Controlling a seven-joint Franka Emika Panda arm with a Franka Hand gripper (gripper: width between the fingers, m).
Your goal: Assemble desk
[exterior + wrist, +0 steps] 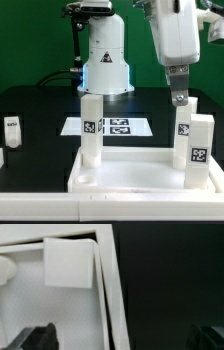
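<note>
The desk's white panel (130, 178) lies flat at the front of the black table. Two square white legs stand upright in its back corners: one toward the exterior view's left (91, 128), one toward the right (196, 140), each with a black-and-white tag. My gripper (180, 99) hangs above and in front of the right leg, touching nothing. In the wrist view the gripper (125, 339) is open, its dark fingertips (38, 337) wide apart astride the panel's rim (108, 303). Nothing is between them, and a leg's top (70, 262) lies ahead.
A loose tagged leg (12, 129) lies on the table at the exterior view's left, with another white part (2, 158) at the frame's edge. The marker board (118, 127) lies behind the panel. The robot's white base (105, 60) rises at the back.
</note>
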